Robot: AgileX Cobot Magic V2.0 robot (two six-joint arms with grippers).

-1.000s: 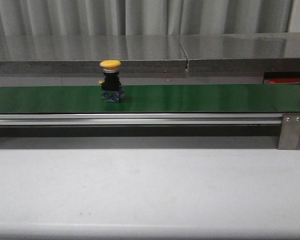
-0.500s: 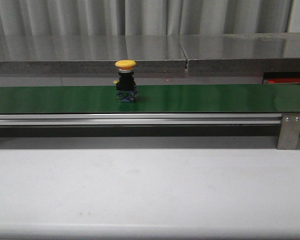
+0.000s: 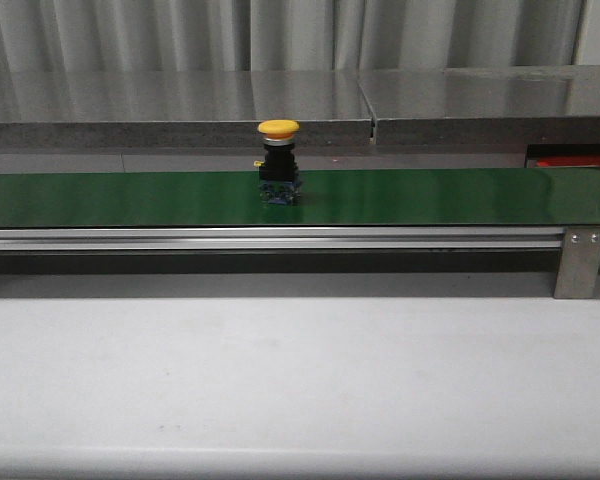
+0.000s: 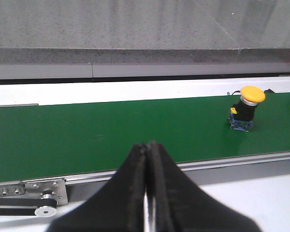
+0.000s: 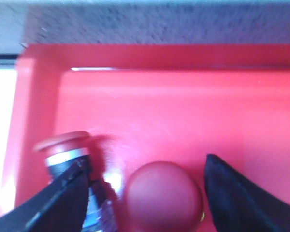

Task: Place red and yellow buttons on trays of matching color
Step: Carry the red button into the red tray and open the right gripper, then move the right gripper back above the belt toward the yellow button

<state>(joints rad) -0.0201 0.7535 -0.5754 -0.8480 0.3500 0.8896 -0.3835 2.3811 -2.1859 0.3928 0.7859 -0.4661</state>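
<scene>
The left pincer (image 4: pixel 147 193) is pressed shut on nothing, its tips meeting above the near edge of the green conveyor belt (image 3: pixel 430 195), empty and waiting. On that belt, roughly at its middle in the front view, a yellow button (image 3: pixel 279 162) stands upright on its black body. It sits off to one side of the left pincer, well apart from it, and no yellow tray shows in any view, so this button is not yet sorted.

At the belt's right end a sliver of the red tray (image 3: pixel 572 162) peeks out. The right pincer (image 5: pixel 142 193) hovers over that tray with its jaws spread wide, one red button (image 5: pixel 163 193) lying between them cap up and a second red button (image 5: pixel 67 151) tipped just beside it, against one finger. Both reds look delivered; whether the jaws touch the middle one I cannot tell.

Nothing blocks the belt. The pale surface (image 3: pixel 300 380) in front lies bare.
</scene>
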